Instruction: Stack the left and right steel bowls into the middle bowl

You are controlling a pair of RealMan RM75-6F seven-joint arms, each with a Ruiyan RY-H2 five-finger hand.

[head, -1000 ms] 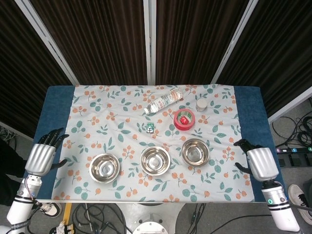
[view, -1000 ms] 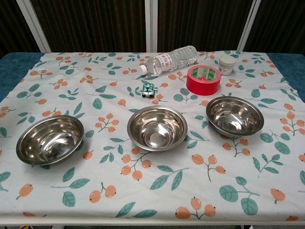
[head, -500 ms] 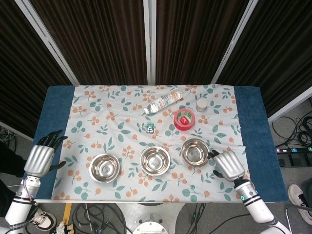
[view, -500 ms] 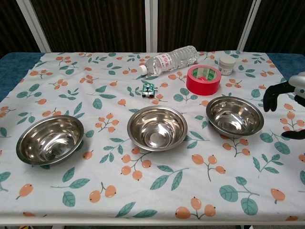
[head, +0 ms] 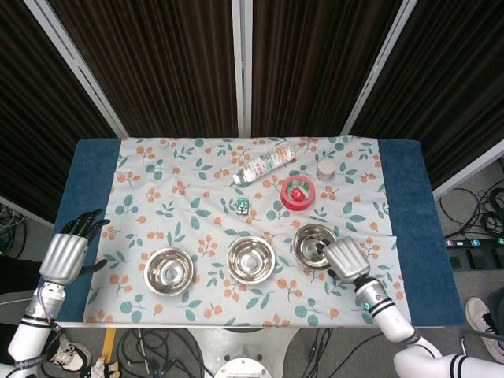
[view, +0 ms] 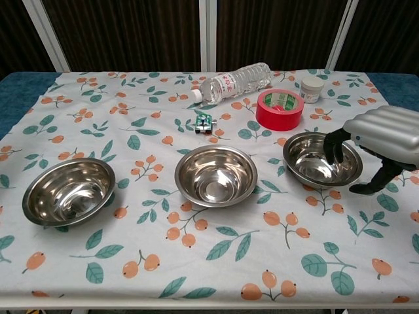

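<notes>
Right robot hand (view: 383, 139) reaches over the rim of the right shiny steel bowl (view: 313, 159).

Its dark fingers (view: 337, 140) hang inside the bowl and the thumb stands outside on the cloth, spread, with no visible grip on the rim. To the left of this hand sits the middle steel bowl (view: 215, 174), and further left the left steel bowl (view: 68, 190), all apart on the floral-cloth worktop (view: 216, 261). The left robot hand (head: 69, 250) hovers with fingers spread at the worktop's edge, beside the left bowl. Beyond the right hand stands a red tape roll (view: 279, 109).
</notes>
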